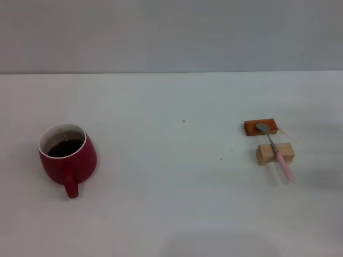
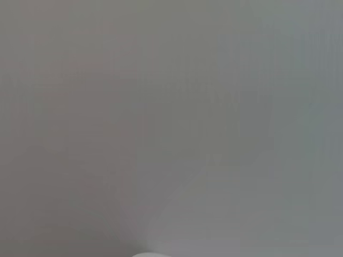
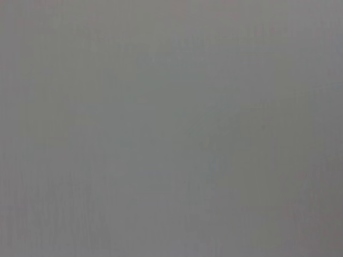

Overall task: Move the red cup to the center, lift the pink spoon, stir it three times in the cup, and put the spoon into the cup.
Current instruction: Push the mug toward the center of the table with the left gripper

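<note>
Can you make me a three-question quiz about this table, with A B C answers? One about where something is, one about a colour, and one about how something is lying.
1. Where is the red cup on the table?
A. robot's left
B. robot's right
C. far back middle

2. What colour is the spoon's handle?
A. green
B. pink
C. black

3. How does the pink spoon lie?
A. inside the cup
B. standing upright
C. across two blocks

Answers:
1 A, the cup sits on the left in the head view.
2 B, the handle is pale pink.
3 C, its bowl rests on the orange block and its handle crosses the tan block.
</note>
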Tool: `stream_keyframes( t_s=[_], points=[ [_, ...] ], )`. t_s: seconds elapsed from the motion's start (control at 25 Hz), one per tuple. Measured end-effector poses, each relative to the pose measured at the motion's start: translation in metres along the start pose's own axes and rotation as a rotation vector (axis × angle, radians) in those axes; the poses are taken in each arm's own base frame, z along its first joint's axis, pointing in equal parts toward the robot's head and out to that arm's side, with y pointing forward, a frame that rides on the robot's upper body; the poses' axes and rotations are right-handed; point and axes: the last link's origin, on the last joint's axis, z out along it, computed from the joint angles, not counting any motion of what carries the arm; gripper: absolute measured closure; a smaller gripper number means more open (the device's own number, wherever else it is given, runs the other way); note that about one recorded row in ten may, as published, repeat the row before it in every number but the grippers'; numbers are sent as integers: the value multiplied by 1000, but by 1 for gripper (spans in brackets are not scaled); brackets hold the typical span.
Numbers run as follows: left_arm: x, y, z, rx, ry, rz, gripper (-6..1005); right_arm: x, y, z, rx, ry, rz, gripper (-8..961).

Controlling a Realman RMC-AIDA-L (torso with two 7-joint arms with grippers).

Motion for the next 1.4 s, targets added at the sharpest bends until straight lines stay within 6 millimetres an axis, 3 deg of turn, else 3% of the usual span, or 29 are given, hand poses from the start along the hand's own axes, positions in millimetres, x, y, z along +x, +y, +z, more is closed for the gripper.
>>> stream_keyframes(
  t_s=[0.2,0.4,0.84,1.04,1.4],
  points=[
    [-9,-10,-9,-1,-25,113,245,-2,-6,-3,30,-22,11,215],
    [-13,-7,-15,-96,-23,248,466,-2,-13,-8,70,-37,25,215],
    [-22,3,-30,-213,11,569,697,-1,-18,-13,87,-41,30,215],
    [-26,6,-38,-252,24,661,930,-3,-20,-11,88,-47,26,215],
    [-34,25,-50,-377,63,791,1001,-7,-20,-6,84,-53,22,215]
  ],
)
